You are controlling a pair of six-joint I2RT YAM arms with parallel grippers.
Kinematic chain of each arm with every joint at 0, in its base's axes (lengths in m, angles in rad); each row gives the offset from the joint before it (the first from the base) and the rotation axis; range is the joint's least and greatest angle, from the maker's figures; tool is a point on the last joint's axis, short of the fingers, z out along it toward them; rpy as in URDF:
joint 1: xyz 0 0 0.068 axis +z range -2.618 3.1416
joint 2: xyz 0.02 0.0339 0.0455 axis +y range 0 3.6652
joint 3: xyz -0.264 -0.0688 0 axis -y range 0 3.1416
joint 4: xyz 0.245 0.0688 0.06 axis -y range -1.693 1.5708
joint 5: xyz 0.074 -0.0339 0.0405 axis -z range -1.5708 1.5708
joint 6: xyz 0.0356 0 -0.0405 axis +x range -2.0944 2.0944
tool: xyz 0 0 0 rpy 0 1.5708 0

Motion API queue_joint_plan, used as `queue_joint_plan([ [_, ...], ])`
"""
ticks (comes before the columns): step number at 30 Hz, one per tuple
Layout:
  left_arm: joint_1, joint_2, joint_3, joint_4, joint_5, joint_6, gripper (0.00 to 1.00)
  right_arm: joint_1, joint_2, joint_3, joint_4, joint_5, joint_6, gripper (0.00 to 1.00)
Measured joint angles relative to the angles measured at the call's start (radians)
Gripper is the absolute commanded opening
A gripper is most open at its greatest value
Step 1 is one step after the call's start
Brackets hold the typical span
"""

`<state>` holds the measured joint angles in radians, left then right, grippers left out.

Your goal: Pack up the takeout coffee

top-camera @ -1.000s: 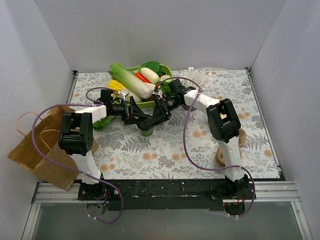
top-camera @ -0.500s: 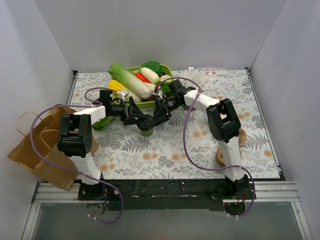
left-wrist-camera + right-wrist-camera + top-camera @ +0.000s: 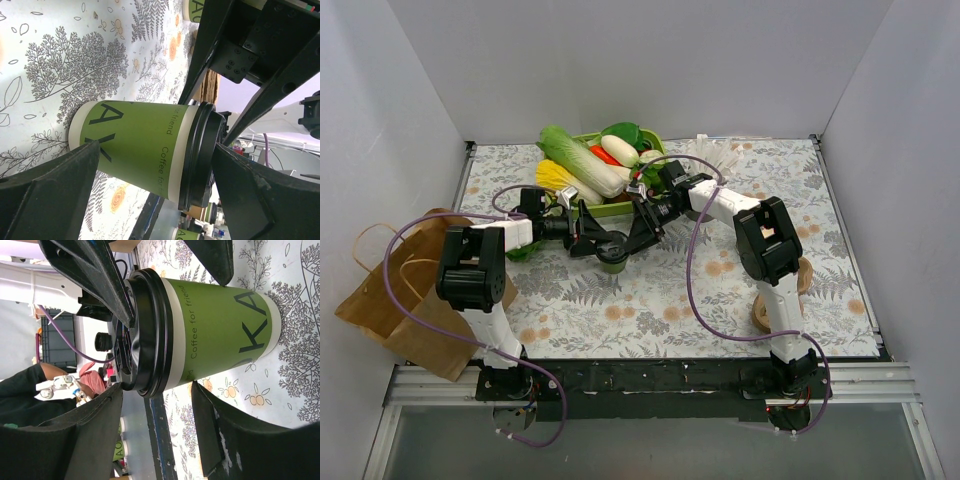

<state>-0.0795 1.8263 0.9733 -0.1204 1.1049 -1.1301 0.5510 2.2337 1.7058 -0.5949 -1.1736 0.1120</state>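
Note:
The takeout coffee (image 3: 612, 262), a green paper cup with a black lid, stands upright on the floral mat in front of the vegetable tray. My left gripper (image 3: 599, 242) reaches it from the left and my right gripper (image 3: 628, 238) from the right. In the left wrist view the cup (image 3: 140, 145) fills the gap in front of my open left gripper (image 3: 156, 150), one finger by its base and one by its lid. In the right wrist view the cup (image 3: 210, 335) sits just past my open right gripper (image 3: 157, 386). Neither gripper clamps it.
A green tray (image 3: 612, 209) piled with vegetables stands right behind the cup. A brown paper bag (image 3: 390, 300) lies at the left table edge. White straws (image 3: 715, 152) lie at the back. Brown round pieces (image 3: 761, 316) sit beside the right arm.
My left gripper has hardly moved. My right gripper and the cup have hardly moved.

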Motion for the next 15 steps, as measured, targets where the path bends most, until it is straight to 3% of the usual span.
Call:
queue_joint_plan([
  [7,0.000,0.022,-0.002,0.039,0.020,-0.023,0.90,0.000,0.000,0.004,-0.008,-0.007,-0.006,0.67],
  [15,0.009,0.050,-0.002,0.052,0.045,-0.040,0.90,0.001,0.002,0.026,-0.014,0.020,-0.015,0.60],
])
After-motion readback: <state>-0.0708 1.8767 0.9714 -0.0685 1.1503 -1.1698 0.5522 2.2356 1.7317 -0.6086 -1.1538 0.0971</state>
